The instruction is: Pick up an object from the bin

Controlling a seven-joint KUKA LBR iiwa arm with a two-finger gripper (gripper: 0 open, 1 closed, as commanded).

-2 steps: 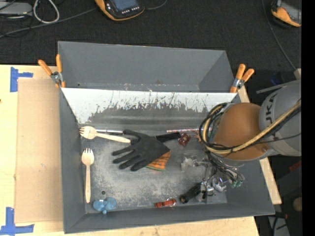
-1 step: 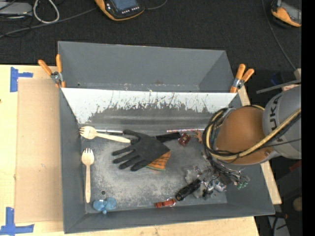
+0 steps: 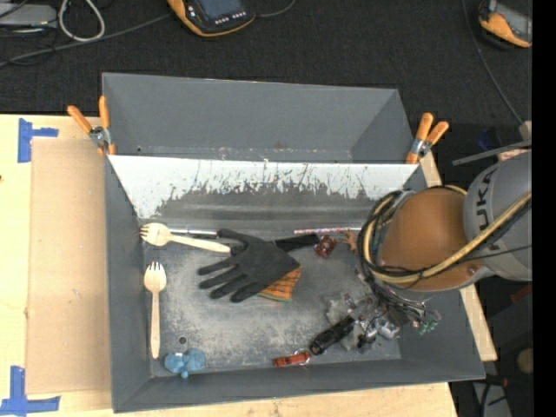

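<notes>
The robot's gripper (image 3: 375, 320) sits down in a grey metal bin (image 3: 261, 129), to the right of and a little below a black glove (image 3: 246, 267) that lies flat near the middle of the floor. Whether the gripper is parted or closed cannot be told: its tip is lost among cables and the orange-brown cover (image 3: 426, 237) on the wrist, and nothing can be seen held in it. Around its tip lies a small heap of grey and metallic bits (image 3: 352, 307). On the glove's side of that heap, a stubby black cylinder (image 3: 333, 335) lies at a slant. A small red piece (image 3: 291, 359) lies below the glove, and a small dark red thing (image 3: 324, 248) just off the glove's right edge. An orange striped piece (image 3: 284, 285) pokes out from under the glove. Left of the glove are two pale forks (image 3: 155, 307), well apart from the gripper, and a blue lump (image 3: 184, 363) lies below and to the glove's left. The likeliest trouble is the clutter: closing on the heap could pinch several bits or none. The cylinder looks apt to roll away if nudged. The gripper is also close to the bin's right wall, so a sideways shift may strike it.
</notes>
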